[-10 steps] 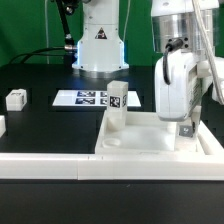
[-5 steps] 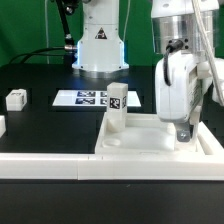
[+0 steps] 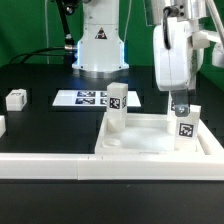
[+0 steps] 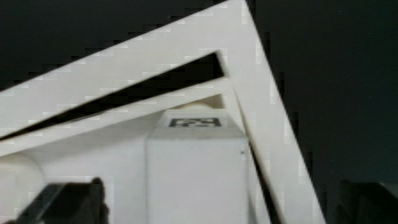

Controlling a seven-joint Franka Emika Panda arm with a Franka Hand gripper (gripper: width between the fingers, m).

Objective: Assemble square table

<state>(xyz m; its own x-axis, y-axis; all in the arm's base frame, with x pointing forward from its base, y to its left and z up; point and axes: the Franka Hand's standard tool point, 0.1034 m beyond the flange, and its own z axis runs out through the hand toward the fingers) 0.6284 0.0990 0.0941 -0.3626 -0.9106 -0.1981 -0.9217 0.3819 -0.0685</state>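
A: Two legs stand up in the white top (image 3: 140, 150) now. One leg (image 3: 117, 108) is in the corner on the exterior view's left, the other leg (image 3: 184, 127) on the exterior view's right.

B: Is the tool (image 3: 178, 103) holding one?

A: No. It is wide and hangs just above the right-hand leg, with nothing in it.

B: What comes next?

A: I think the loose leg (image 3: 16, 98) far off on the counter (image 3: 50, 125). Go slow, grab it in the middle, keep it straight.

One tray-like top (image 3: 150, 140), four legs (image 3: 117, 108), one marker board (image 3: 82, 98).
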